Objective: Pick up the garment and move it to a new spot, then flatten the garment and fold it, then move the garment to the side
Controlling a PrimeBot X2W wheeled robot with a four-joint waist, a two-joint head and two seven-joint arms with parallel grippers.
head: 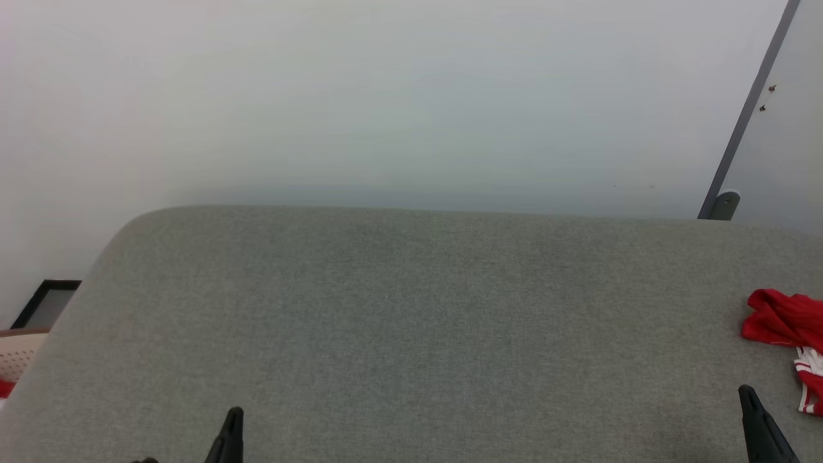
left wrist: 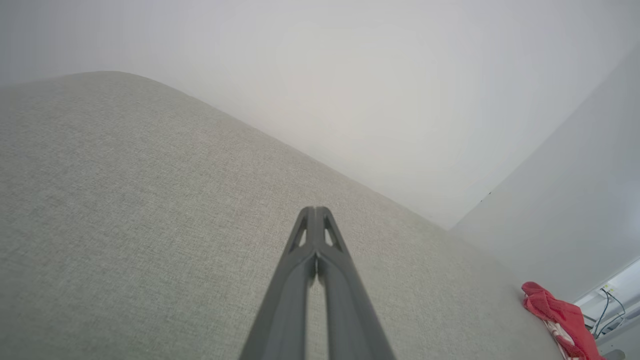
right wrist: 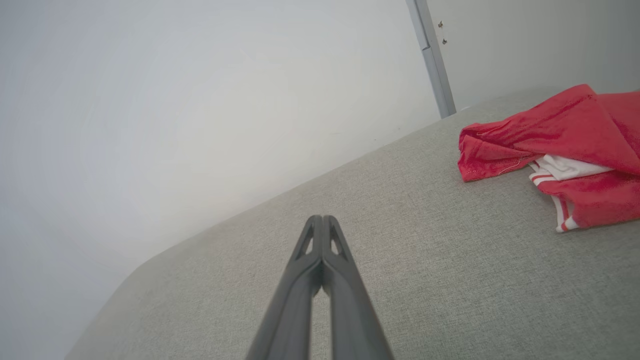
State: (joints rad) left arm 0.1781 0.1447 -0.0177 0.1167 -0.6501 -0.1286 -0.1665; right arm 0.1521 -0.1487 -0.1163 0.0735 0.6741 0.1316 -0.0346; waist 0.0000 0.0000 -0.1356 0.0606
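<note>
The garment [right wrist: 550, 130] bunches at the cushion's [head: 411, 321] right edge, its striped trim clearest from the right wrist. The left gripper [left wrist: 316, 210] and right gripper [right wrist: 323, 219] are pinched together, empty.

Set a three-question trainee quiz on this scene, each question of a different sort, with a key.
1. True or false: the garment lies spread out flat.
2. The left pincer and right pincer are: A wide open; B shut and empty; C shut on cloth.
3. Fill in: on the grey fabric surface, the garment lies nearer the ____ pincer.
Key: 1 false, it is crumpled in a heap; 2 B; 3 right.
</note>
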